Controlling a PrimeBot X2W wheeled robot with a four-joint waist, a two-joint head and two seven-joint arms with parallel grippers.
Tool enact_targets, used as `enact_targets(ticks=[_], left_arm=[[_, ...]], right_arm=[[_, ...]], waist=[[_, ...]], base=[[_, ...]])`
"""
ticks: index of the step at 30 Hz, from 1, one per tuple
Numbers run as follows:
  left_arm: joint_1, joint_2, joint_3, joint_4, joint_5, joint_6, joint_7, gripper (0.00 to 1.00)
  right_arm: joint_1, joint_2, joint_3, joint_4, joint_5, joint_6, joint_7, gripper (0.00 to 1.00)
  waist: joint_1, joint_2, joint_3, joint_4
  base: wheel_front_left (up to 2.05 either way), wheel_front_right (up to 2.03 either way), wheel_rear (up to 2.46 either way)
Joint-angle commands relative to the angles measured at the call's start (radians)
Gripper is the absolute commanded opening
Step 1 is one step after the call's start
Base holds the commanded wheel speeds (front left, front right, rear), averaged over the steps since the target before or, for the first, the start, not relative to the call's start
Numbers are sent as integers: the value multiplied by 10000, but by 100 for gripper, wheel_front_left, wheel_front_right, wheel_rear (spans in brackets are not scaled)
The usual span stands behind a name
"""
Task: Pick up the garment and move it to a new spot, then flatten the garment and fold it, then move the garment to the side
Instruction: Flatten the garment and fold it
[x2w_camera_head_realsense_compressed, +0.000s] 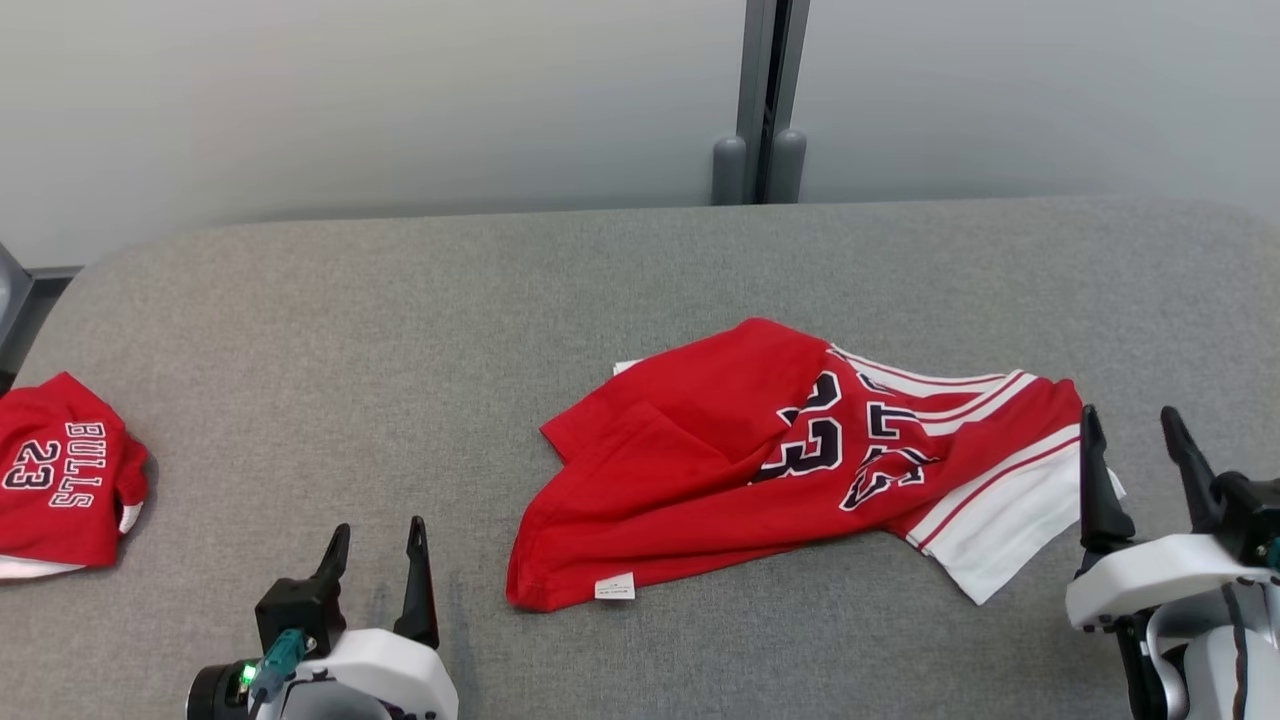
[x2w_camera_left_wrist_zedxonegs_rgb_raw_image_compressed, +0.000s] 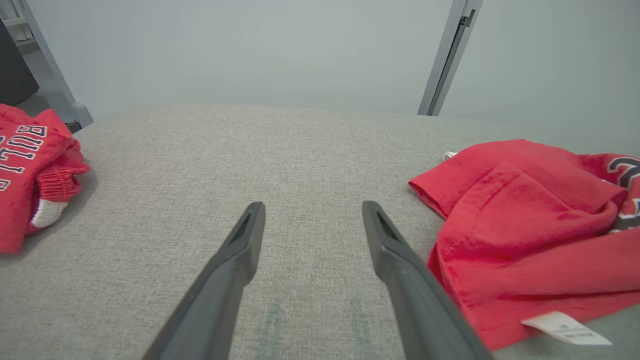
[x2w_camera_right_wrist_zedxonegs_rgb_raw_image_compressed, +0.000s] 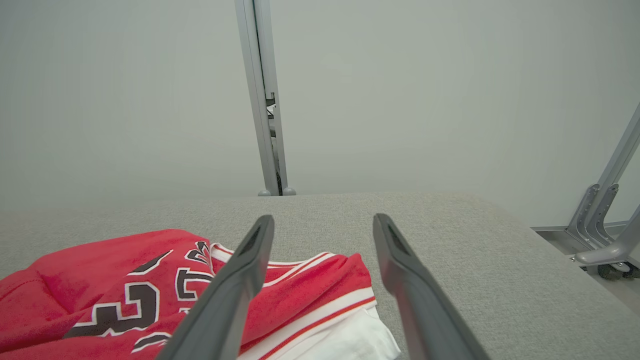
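The garment (x2w_camera_head_realsense_compressed: 700, 460) is a red jersey with a dark "23" and white bands, lying crumpled on the middle of the grey padded table (x2w_camera_head_realsense_compressed: 400, 330). Its red folds (x2w_camera_left_wrist_zedxonegs_rgb_raw_image_compressed: 525, 215) show to the right of my left gripper (x2w_camera_left_wrist_zedxonegs_rgb_raw_image_compressed: 312, 205). My left gripper (x2w_camera_head_realsense_compressed: 378, 527) stands open near the front edge, left of the garment and apart from it. My right gripper (x2w_camera_head_realsense_compressed: 1128, 412) is open at the garment's right, white-banded end, nothing between its fingers. In the right wrist view the garment (x2w_camera_right_wrist_zedxonegs_rgb_raw_image_compressed: 100, 265) lies below and left of the open right gripper (x2w_camera_right_wrist_zedxonegs_rgb_raw_image_compressed: 322, 217).
A second red jersey (x2w_camera_head_realsense_compressed: 60, 470) marked "BULLS 23" lies folded at the table's far left edge, also seen in the left wrist view (x2w_camera_left_wrist_zedxonegs_rgb_raw_image_compressed: 25, 160). A grey post (x2w_camera_head_realsense_compressed: 762, 100) stands behind the table. Metal frame legs (x2w_camera_right_wrist_zedxonegs_rgb_raw_image_compressed: 600, 220) stand off the table's right end.
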Motion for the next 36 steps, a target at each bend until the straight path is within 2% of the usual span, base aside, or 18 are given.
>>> enact_targets(ticks=[1,15,25,36], left_arm=[[168,41,58,-87,145,39,-7,100],[1227,43,146,-586,249,182,-7,100],[1273,41,124,-639,366,53,-7,100],[765,41,-974,-263,-730,-870,-7,100]], right_arm=[[180,-58,59,-66,45,-2,-1,100],[1195,-53,624,-14,278,-2,-2,100],[1343,-55,803,-45,363,-2,-1,100],[1012,-56,747,213,106,-2,-2,100]], waist=[[0,0,-205,3],[0,0,-1018,-102],[0,0,-956,-89],[0,0,-114,-245]], base=[[0,0,0],[0,0,0],[0,0,0],[0,0,0]])
